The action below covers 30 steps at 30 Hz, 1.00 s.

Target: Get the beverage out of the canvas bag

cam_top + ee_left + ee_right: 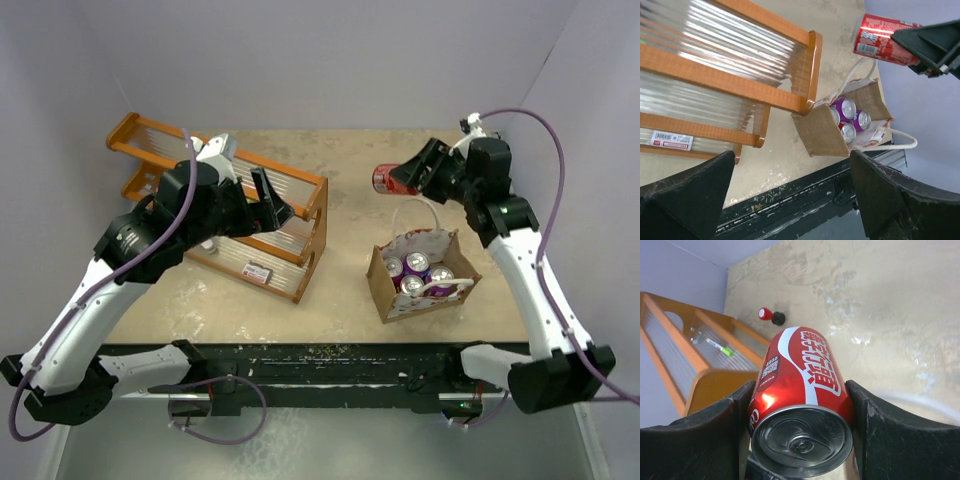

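Above the table point(340, 300), just past the far side of the bag point(384, 285), the red can point(382, 179) hangs in the air on its side. Its long axis runs level, roughly in line with the fingers of the right gripper point(400, 178). The lid with the pull tab faces back toward the wrist, and the base points away toward the rack point(300, 200). The right wrist view shows the can point(802, 390) wedged between the two black fingers point(705, 435), one pressed on each side of its wall, so the right gripper is clamped on the can.

The bag stands upright on the table near the right arm, mouth up and clear of the can. One white handle point(414, 214) rises on its far side just under the held can, and the other point(452, 290) droops over the near edge. Four purple and red cans point(418, 263) stand packed inside it, tops up.

The left gripper point(272, 205) hovers over the rack with its fingers point(685, 200) spread wide and nothing between them, well apart from the bag. Beyond the can, a small red-capped thing point(771, 316) sits on the table near the rack's end. A green-tipped marker point(720, 347) lies in the rack.
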### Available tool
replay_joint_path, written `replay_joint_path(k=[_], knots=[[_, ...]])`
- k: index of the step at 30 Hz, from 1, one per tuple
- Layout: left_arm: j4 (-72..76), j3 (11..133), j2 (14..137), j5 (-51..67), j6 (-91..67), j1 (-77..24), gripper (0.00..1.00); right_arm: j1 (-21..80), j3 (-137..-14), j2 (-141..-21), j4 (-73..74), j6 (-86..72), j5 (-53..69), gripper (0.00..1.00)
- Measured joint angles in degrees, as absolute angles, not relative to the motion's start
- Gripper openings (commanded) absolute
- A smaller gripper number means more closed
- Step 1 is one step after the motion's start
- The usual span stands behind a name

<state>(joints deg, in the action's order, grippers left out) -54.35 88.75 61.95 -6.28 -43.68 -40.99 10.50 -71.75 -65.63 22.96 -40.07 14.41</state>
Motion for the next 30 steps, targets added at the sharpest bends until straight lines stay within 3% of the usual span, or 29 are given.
replay_joint_path(k=[10,16,30], knots=[[-54.11,98.85,71.53,-10.37,-35.33,-40.99,0.99,10.50,-77.73,-83.15,16.40,-32.05,14.52,0.00],[-54.04,100.09,73.63,-14.87,-30.68,-40.97,0.99,10.50,-88.71,-98.19,17.08,-29.17,14.37,0.00],[-52.64,101.45,77.80,-18.92,-25.85,-40.88,0.99,12.93,-102.80,-114.65,29.43,-19.64,4.84,0.00]])
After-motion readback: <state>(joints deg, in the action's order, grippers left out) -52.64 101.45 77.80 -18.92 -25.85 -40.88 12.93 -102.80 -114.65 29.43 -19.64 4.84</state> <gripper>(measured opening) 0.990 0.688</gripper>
